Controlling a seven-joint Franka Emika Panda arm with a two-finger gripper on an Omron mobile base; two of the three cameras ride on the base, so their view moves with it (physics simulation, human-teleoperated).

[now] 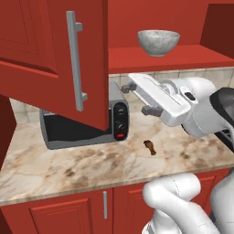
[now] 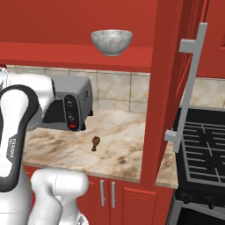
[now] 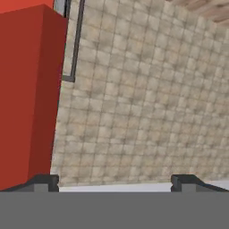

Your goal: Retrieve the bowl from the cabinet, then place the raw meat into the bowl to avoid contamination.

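The gray mottled bowl (image 1: 158, 42) (image 2: 111, 41) sits upright on the bottom shelf of the open red cabinet (image 1: 183, 58) (image 2: 66, 52). On the marble counter, right of the toaster oven, lies the small brown raw meat (image 1: 150, 146) (image 2: 95, 143). My gripper (image 1: 138, 99) hovers below the shelf and above the counter, pointing toward the tiled wall, to the lower left of the bowl. Its jaws stand wide open with nothing between them. In the hand view the gripper (image 3: 115, 182) faces the beige tiles, with a red door edge (image 3: 27, 94) on the left.
The left cabinet door (image 1: 41, 45) with its long silver handle (image 1: 75, 66) hangs open over the gray toaster oven (image 1: 82, 125) (image 2: 72, 107). The right door (image 2: 171, 88) stands open near a black stove (image 2: 204, 145). Red base cabinets run beneath the counter (image 1: 55, 169).
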